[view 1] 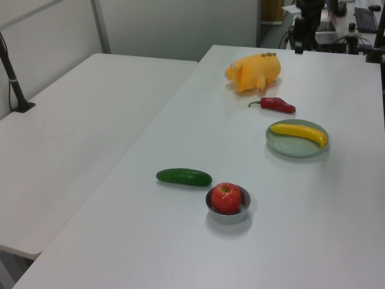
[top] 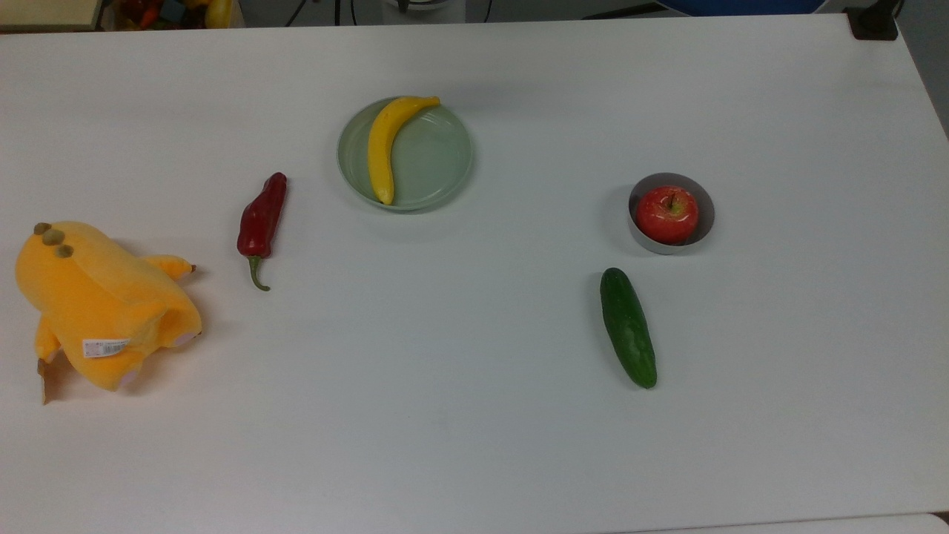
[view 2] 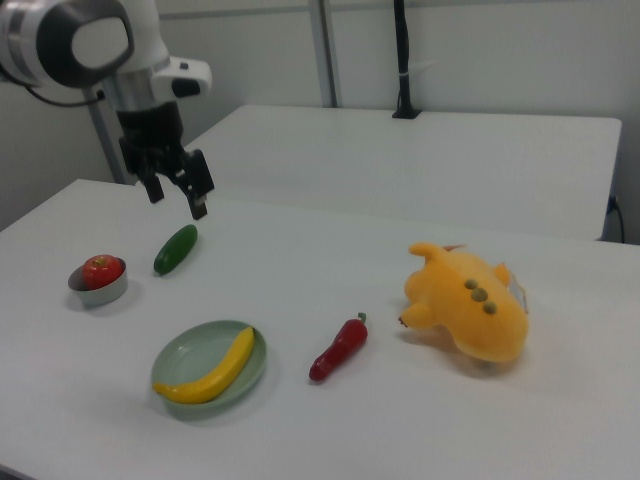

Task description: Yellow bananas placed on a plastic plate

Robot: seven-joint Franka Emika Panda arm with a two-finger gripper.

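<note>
Banana (top: 384, 144) lies in the plate (top: 437, 159), along the plate's nine o'clock side in the top view, its stem end resting on the rim at about twelve o'clock and its other tip near six. In the right view the banana (view 2: 209, 371) crosses the plate (view 2: 183, 355) from its lower left to its upper right. The gripper (view 2: 176, 194) hangs in the air well above the table (top: 474, 445), clear of everything, its two fingers spread apart with nothing between them; in the right view it sits at roughly eleven o'clock from the plate. In the top view, a pepper (top: 261, 219) lies at about eight o'clock from the plate, a plush toy (top: 100, 308) farther out the same way, an apple (top: 667, 213) in a grey bowl (top: 706, 222) at about four o'clock, and a cucumber (top: 628, 327) just below the bowl.
</note>
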